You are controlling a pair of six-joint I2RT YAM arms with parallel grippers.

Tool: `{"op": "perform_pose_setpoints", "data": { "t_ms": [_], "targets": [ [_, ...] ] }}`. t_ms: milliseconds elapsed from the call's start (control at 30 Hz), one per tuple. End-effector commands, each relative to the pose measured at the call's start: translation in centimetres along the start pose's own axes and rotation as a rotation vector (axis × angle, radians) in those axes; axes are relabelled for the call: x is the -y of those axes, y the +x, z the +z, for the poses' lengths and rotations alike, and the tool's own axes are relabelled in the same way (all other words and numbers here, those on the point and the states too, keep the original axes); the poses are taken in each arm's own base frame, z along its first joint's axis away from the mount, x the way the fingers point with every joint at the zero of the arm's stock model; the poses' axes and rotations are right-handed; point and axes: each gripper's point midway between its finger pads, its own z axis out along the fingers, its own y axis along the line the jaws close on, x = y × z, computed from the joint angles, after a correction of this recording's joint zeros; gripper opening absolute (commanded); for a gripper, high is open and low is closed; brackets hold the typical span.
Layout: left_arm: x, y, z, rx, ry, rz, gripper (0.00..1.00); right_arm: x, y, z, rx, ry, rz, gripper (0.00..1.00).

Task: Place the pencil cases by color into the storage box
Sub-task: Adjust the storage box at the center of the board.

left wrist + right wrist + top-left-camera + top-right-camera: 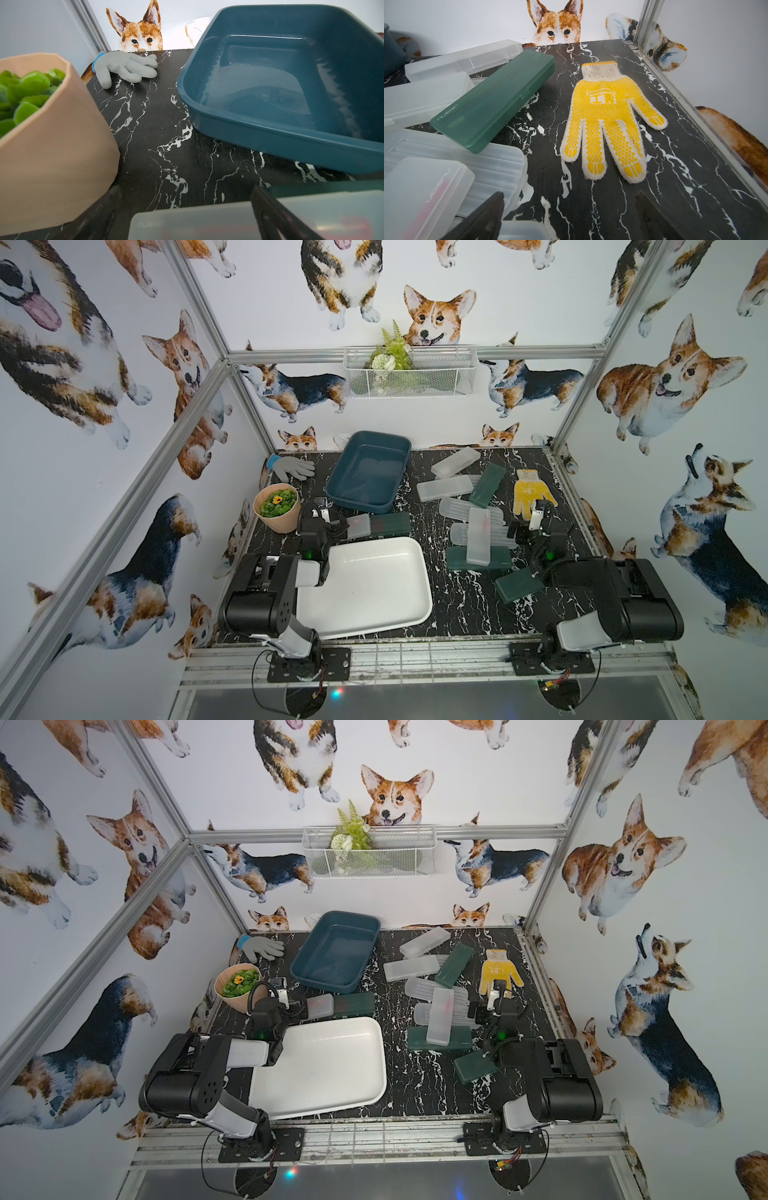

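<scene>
Both end effectors are seen spread wide, with nothing pinched. The left end effector (185,207) is held low over the worktop (158,135); a frosted pencil case (191,224) lies just beneath its fingers, with a green pencil case (390,524) beside it. The blue storage box (239,126) is set ahead to its right, and the white storage box (374,593) behind it. Left of the right end effector (569,207), the other pencil cases (492,104) are heaped, frosted and green overlapping. A yellow glove (606,122) lies straight ahead.
</scene>
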Motion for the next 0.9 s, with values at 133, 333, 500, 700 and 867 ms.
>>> {"op": "perform_pose_setpoints", "data": {
  "t_ms": [133,333,500,700,867],
  "targets": [
    [0.05,-0.85,0.0,0.031,0.006,-0.004,1.0,-0.16,-1.33,-0.01,0.055,-0.008,0.007,1.0],
    [0.0,-0.77,-0.03,0.029,0.009,-0.008,1.0,-0.21,-1.38,0.01,0.054,-0.01,0.006,1.0],
    [0.0,-0.8,-0.03,0.027,0.009,-0.008,1.0,-0.19,-1.34,0.0,0.053,-0.009,0.006,1.0],
    [0.01,-0.76,0.01,0.026,0.008,-0.006,1.0,-0.26,-1.33,0.05,0.051,-0.012,0.006,1.0],
    [-0.01,-0.73,0.08,0.022,0.008,-0.007,1.0,-0.22,-1.25,0.1,0.044,-0.01,0.004,1.0]
  ]
}}
